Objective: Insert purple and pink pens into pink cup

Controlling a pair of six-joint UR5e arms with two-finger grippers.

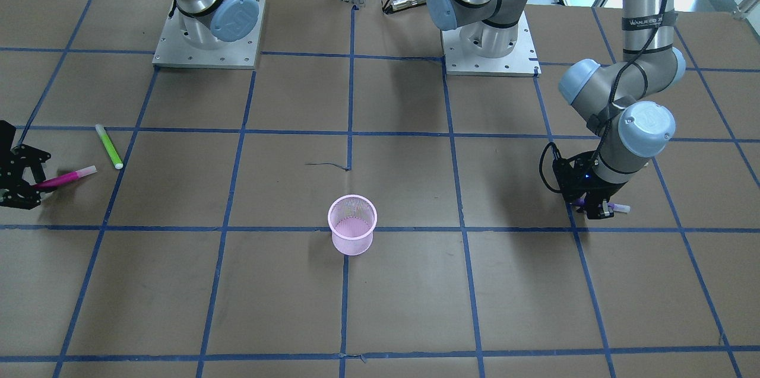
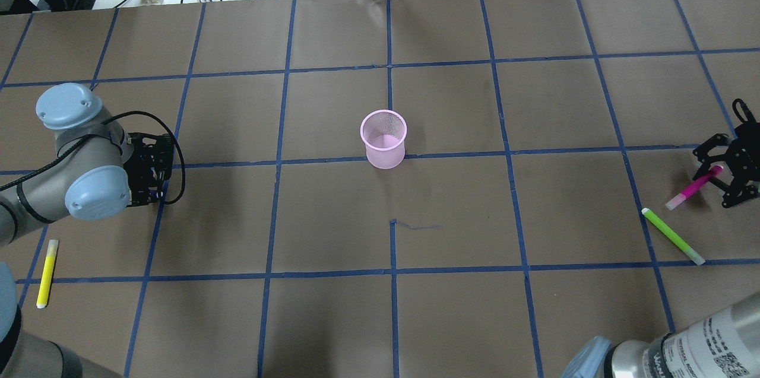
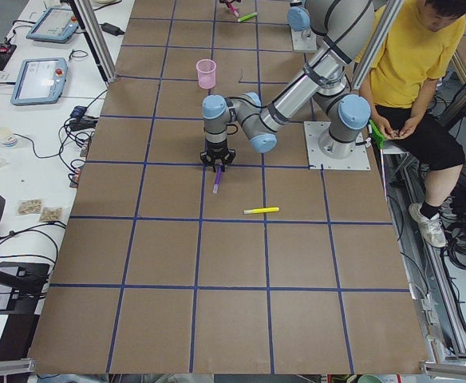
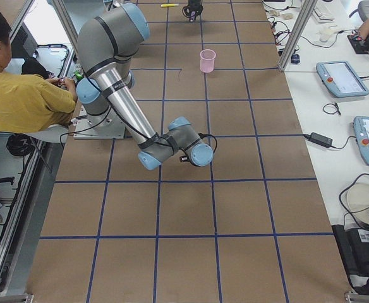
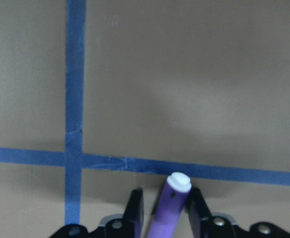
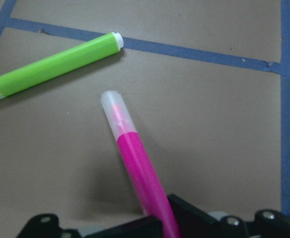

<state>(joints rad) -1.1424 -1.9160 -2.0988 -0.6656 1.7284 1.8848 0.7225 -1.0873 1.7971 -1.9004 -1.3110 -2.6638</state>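
The pink mesh cup (image 2: 384,139) stands upright and empty at the table's middle; it also shows in the front view (image 1: 352,225). My left gripper (image 5: 166,194) is shut on the purple pen (image 5: 167,213), low over the table at the left (image 2: 151,188); the pen's pale cap points out to my left. My right gripper (image 6: 160,215) is shut on the pink pen (image 6: 135,163) at the far right edge (image 2: 727,179), the pen (image 2: 692,188) slanting out just above the surface. Both grippers are far from the cup.
A green pen (image 2: 673,235) lies close to the pink pen, also in the right wrist view (image 6: 50,67). A yellow pen (image 2: 47,272) lies near my left arm. A seated person in yellow (image 3: 412,72) is behind the robot bases.
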